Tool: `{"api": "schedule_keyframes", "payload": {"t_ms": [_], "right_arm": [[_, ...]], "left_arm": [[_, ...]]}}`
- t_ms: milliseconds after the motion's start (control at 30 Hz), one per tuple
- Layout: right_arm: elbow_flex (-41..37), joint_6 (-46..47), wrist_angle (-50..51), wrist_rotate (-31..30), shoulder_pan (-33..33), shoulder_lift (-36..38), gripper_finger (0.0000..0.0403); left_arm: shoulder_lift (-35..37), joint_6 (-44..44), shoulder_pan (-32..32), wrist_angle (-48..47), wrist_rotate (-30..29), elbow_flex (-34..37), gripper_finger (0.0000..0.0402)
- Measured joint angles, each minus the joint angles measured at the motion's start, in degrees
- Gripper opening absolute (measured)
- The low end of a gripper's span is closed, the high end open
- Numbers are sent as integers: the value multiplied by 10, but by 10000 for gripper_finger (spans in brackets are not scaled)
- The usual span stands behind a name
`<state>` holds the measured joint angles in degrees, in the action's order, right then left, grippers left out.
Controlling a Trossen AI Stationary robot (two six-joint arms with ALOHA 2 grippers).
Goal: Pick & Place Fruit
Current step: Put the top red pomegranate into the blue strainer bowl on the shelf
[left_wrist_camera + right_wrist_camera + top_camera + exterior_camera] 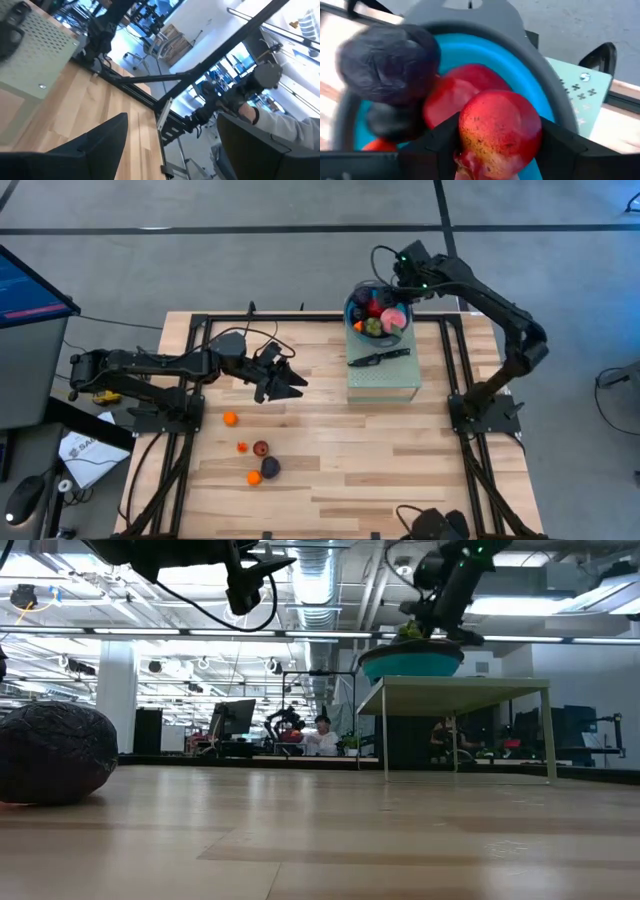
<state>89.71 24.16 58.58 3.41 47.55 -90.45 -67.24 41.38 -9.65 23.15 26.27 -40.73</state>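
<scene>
The right gripper (497, 150) pinches a round red-and-yellow mottled fruit (499, 131) over the full blue bowl (352, 315) at 1 o'clock of the wooden worktop (340, 450); released there, I think it may roll off the heap. The left gripper (290, 380), spread and empty, waits near 10 o'clock, and small orange and dark fruit pieces (258, 460) lie at 7 o'clock.
</scene>
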Motion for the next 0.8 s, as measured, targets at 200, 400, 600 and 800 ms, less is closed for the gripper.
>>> {"api": "schedule_keyframes", "payload": {"t_ms": [200, 400, 600, 800], "right_arm": [[0, -8, 12, 1, 2, -16, 208], [0, -10, 11, 2, 2, -15, 233], [0, -23, 11, 2, 3, -12, 258], [0, -32, 13, 2, 3, 15, 265]], "left_arm": [[0, 0, 0, 0, -23, 0, 301], [0, 0, 0, 0, -25, 0, 301], [0, 0, 0, 0, -28, 0, 301], [0, 0, 0, 0, -28, 0, 301]]}}
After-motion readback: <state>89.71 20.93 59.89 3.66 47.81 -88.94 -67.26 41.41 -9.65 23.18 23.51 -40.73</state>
